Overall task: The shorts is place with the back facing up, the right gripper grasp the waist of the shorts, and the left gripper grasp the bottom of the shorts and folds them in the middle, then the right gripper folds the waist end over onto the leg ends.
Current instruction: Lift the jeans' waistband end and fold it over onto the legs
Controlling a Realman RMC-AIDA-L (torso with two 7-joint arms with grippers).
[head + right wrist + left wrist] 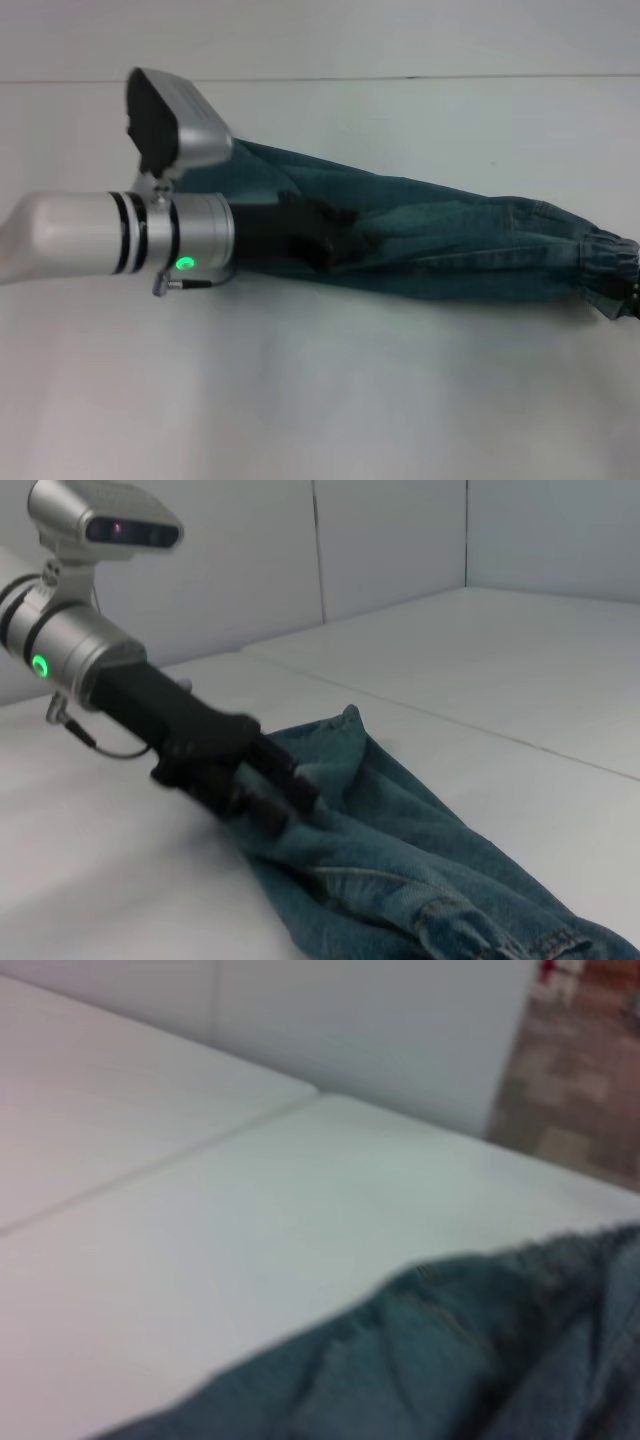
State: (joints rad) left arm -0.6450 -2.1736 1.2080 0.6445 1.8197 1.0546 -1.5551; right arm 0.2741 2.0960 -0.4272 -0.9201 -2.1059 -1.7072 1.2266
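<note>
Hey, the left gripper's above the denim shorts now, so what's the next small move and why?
Probably finish closing the left gripper and grip the middle of the shorts. Its fingers are still closing above the shorts, which lie in a long bunched strip across the table.

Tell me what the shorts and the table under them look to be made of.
The shorts: washed blue-green denim, matte, with visible seams and a gathered elastic waist. The table: smooth white panels, probably laminate or painted board, faintly glossy, with a thin joint line. The left tool hovers above the fabric.
</note>
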